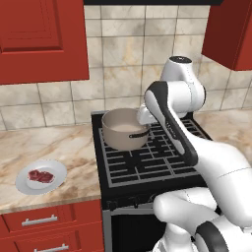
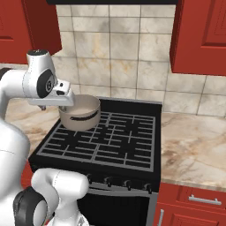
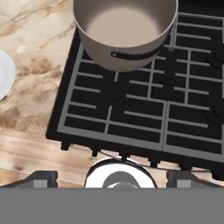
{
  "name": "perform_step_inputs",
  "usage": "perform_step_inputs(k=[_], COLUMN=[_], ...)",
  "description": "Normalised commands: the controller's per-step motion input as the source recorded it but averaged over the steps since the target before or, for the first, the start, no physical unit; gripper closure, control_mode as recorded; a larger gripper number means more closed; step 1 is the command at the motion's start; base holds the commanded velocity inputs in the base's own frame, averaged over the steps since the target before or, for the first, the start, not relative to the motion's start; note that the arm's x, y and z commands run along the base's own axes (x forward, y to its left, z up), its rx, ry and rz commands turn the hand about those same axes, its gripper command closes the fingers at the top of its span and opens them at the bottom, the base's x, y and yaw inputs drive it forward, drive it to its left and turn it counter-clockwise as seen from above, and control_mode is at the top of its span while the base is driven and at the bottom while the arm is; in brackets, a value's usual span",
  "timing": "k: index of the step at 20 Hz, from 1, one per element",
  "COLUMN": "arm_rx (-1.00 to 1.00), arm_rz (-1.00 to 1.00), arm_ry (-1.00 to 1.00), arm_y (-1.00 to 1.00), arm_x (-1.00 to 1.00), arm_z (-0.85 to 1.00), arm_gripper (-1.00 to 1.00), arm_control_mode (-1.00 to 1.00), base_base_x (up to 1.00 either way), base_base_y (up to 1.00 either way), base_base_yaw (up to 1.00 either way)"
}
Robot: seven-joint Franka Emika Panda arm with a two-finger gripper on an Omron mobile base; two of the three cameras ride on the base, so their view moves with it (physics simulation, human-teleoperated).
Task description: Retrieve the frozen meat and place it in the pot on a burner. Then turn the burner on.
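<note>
The frozen meat (image 1: 41,175), a small dark-red slab, lies on a round white plate (image 1: 57,170) on the counter left of the stove. The tan-grey pot (image 1: 124,129) (image 2: 80,112) (image 3: 124,30) stands on the back left burner, which is hidden beneath it. The pot's pale inside looks bare, and its dark handle points toward the stove's middle. My gripper (image 3: 113,178) is open with nothing between its two fingertips, which stand wide apart. It hovers high over the stove's front left and looks down at the grates. In the right base view my hand (image 2: 65,99) sits by the pot's left rim.
Black gridded grates (image 1: 147,157) (image 3: 144,109) cover the stove, and a row of dark knobs (image 2: 126,183) lines its front. Marble counter (image 1: 54,147) lies on both sides. Red wall cabinets (image 1: 39,39) hang above, with red drawers (image 1: 44,221) below. The plate's edge (image 3: 4,74) shows at the left.
</note>
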Motion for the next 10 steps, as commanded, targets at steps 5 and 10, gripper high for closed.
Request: perform_step_inputs(k=[5, 10], arm_rx=[0.00, 0.00], arm_rz=[0.11, 0.12], arm_ry=[0.00, 0.00], arm_y=[0.52, 0.48], arm_x=[-0.26, -0.23], arm_z=[-0.01, -0.01], arm_gripper=[-1.00, -1.00], arm_control_mode=[-1.00, -1.00], base_base_x=[0.00, 0.00], base_base_y=[0.00, 0.00], base_base_yaw=[0.00, 0.00])
